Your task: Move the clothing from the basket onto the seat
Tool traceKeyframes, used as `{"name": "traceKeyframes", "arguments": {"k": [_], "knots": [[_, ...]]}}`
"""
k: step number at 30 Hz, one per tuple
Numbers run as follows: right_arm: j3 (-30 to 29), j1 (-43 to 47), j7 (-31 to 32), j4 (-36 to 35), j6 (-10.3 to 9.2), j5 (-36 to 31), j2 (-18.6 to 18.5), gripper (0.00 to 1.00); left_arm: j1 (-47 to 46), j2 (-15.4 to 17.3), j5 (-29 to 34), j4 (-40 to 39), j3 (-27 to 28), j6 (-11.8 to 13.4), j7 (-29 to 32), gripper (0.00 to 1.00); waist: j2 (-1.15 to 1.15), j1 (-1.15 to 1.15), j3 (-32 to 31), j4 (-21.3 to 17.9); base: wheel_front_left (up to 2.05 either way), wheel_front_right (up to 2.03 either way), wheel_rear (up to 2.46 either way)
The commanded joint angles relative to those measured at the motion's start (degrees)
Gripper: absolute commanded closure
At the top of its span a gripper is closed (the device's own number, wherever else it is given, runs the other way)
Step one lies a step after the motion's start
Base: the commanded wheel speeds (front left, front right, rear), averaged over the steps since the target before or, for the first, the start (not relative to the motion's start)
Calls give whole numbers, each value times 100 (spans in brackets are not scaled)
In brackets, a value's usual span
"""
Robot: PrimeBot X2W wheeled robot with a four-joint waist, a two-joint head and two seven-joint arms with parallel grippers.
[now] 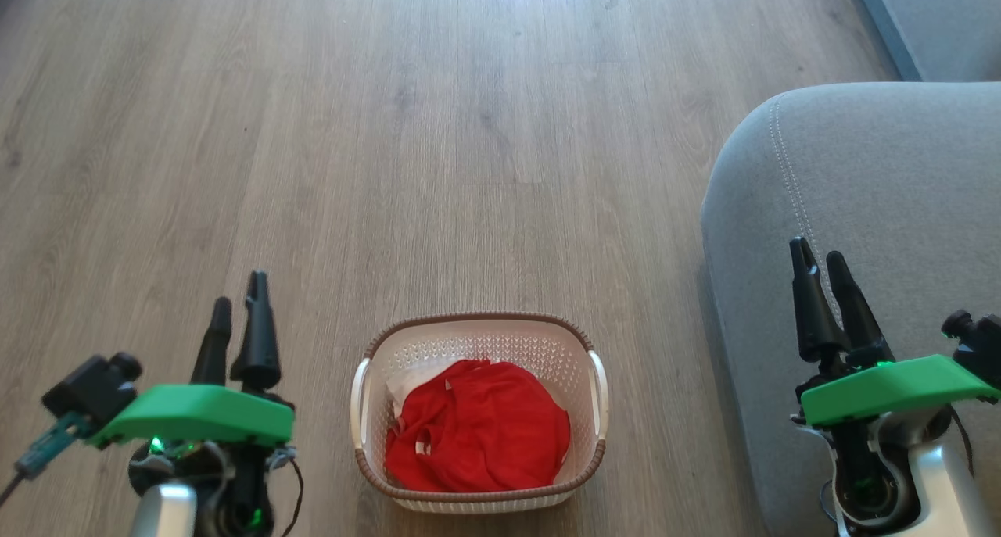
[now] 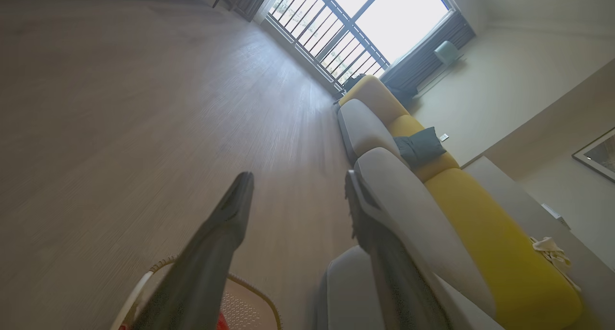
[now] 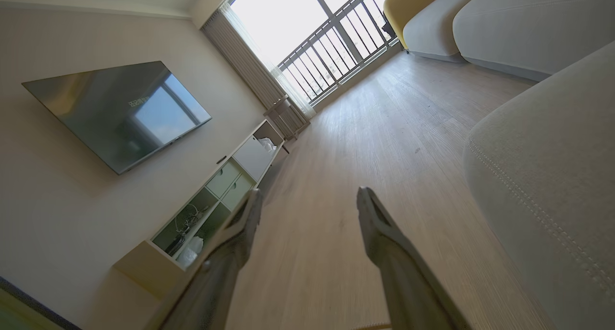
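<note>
Red clothing (image 1: pixel 478 427) with a bit of white lining lies bunched inside the cream basket (image 1: pixel 500 334), which stands on the wood floor at the bottom centre of the head view. The grey seat (image 1: pixel 884 201) with its pale stitched seam rises to the basket's right. My left gripper (image 1: pixel 238 302) hangs open to the left of the basket, holding nothing. Over the seat's front part my right gripper (image 1: pixel 817 259) is open and empty too. The left wrist view catches the basket rim (image 2: pixel 254 291) and the seat (image 2: pixel 413 210); the right wrist view shows the seat (image 3: pixel 552 176).
Wood floor (image 1: pixel 438 146) spreads wide ahead and to the left. Another grey cushion (image 1: pixel 938 21) sits at the far right. A yellow sofa back (image 2: pixel 495 243), a balcony railing (image 2: pixel 331 37), a wall-mounted TV (image 3: pixel 115 111) and a low cabinet (image 3: pixel 216 195) line the room.
</note>
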Motion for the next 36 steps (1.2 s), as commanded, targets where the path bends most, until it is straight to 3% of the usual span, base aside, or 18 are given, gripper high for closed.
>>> {"name": "traceKeyframes", "arguments": {"k": [1, 7, 13, 24, 29, 36], "knots": [[104, -301, -85, -274, 2, -203, -95, 0, -274, 52, 257, -286, 13, 42, -73, 0, 0, 0, -5, 0, 0, 0, 0], [169, -335, -186, -437, 2, -681, -97, 0, -265, 185, 951, -314, -349, 295, -176, 0, 0, 0, -26, 12, 0, 0, 0], [265, -362, -287, -689, 2, -1145, -100, 0, -341, 451, 1526, -380, -799, 901, -279, 0, 0, 0, -37, 22, 0, 0, 0], [535, -350, -490, -721, 2, -2100, -186, 0, -684, 1126, 2380, -216, -2268, 2343, -484, 0, 0, 0, -49, 59, 0, 0, 0], [489, -374, -574, -832, 2, -2343, -115, 0, -804, 1241, 2632, -307, -2506, 2916, -570, 0, 0, 0, -52, 62, 0, 0, 0], [547, -399, -676, -988, 2, -2779, -112, 0, -866, 1239, 2824, -587, -2550, 3413, -673, 0, 0, 0, -54, 91, 0, 0, 0]]}}
